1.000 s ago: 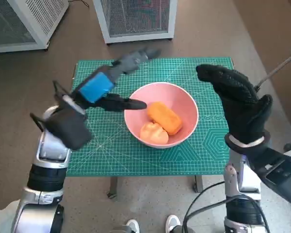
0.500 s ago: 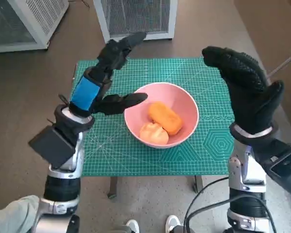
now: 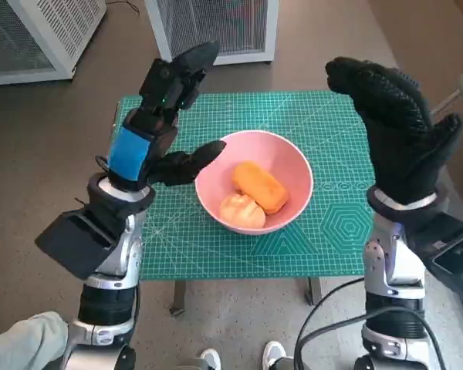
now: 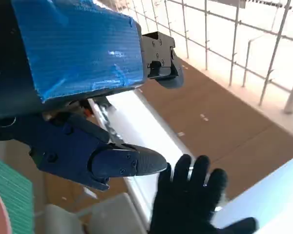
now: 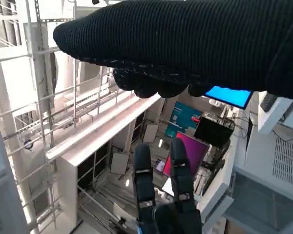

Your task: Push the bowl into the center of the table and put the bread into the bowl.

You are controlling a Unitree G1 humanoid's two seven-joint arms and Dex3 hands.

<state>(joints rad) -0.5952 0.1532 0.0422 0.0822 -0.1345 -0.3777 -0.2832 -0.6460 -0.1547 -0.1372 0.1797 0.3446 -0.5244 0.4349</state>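
I see bread [image 3: 261, 186] inside pink bowl [image 3: 296, 164], frame center. Left hand [image 3: 156, 116] raised upper left, right hand [image 3: 393, 123] upper right; fingers spread, holding nothing, clear of bowl.

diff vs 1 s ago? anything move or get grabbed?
Left hand rose and tipped upright, fingers now pointing away over the table's far edge. Right hand lifted slightly. Neither took hold of anything. The pink bowl with both bread pieces stayed put on the green mat.
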